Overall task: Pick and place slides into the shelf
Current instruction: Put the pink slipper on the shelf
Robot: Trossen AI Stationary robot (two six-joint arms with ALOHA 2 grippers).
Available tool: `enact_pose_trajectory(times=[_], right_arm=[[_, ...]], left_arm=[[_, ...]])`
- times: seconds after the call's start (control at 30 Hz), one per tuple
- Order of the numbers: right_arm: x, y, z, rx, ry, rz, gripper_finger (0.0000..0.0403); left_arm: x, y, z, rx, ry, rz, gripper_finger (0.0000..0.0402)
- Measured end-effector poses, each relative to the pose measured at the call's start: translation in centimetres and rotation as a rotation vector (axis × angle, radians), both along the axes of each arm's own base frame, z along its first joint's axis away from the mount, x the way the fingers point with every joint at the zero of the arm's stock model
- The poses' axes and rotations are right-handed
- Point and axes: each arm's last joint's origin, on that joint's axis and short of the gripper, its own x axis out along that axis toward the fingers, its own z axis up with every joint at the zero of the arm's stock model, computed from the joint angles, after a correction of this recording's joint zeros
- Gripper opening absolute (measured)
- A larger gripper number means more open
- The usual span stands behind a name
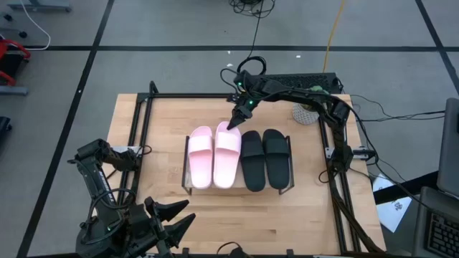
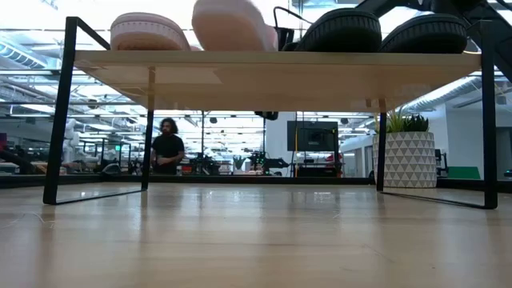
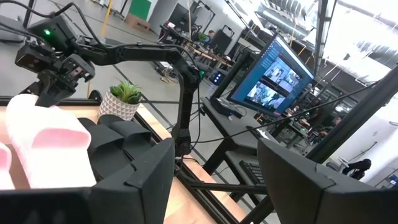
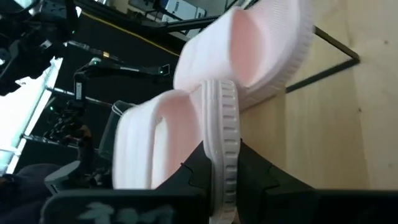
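All slides are on the shelf [image 1: 237,190], side by side. The pink pair [image 1: 201,158] is on its left half and the black pair [image 1: 265,159] on its right; in the low view they sit on the board [image 2: 272,76]. My right gripper [image 1: 233,123] reaches in from the far side and is shut on the far end of the right-hand pink slide [image 1: 227,154]. My left gripper [image 1: 176,215] waits open at the table's near left corner, touching nothing. My right gripper pinches the right-hand pink slide by the ribbed sole edge at its far end [image 4: 221,155], one finger [image 4: 193,171] on each side. It comes slanting down from the table's far side, along the slide's length. The slide's near part [image 2: 232,32] rests on the shelf board.
A white patterned pot with a green plant [image 1: 305,113] stands on the table's far right, and a wide black speckled panel lies behind it. Black frame rails run along the table's edges. Bare tabletop [image 1: 237,222] lies in front of the shelf. A person [image 2: 168,148] stands far behind.
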Motion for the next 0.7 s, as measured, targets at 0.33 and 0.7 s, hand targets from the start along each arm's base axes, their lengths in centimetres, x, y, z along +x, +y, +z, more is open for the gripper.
enact_pose_trajectory(times=[0.33, 0.7], right_arm=[[0.8, 1.6, 0.6, -0.012, -0.003, 0.044, 0.0026], [0.5, 0.8, 0.4, -0.078, 0.019, -0.015, 0.0026]], left_arm=[[0.0, 0.0, 0.0, 0.002, 0.001, 0.0, 0.0225], [0.0, 0.0, 0.0, 0.021, 0.013, -0.001, 0.0225]])
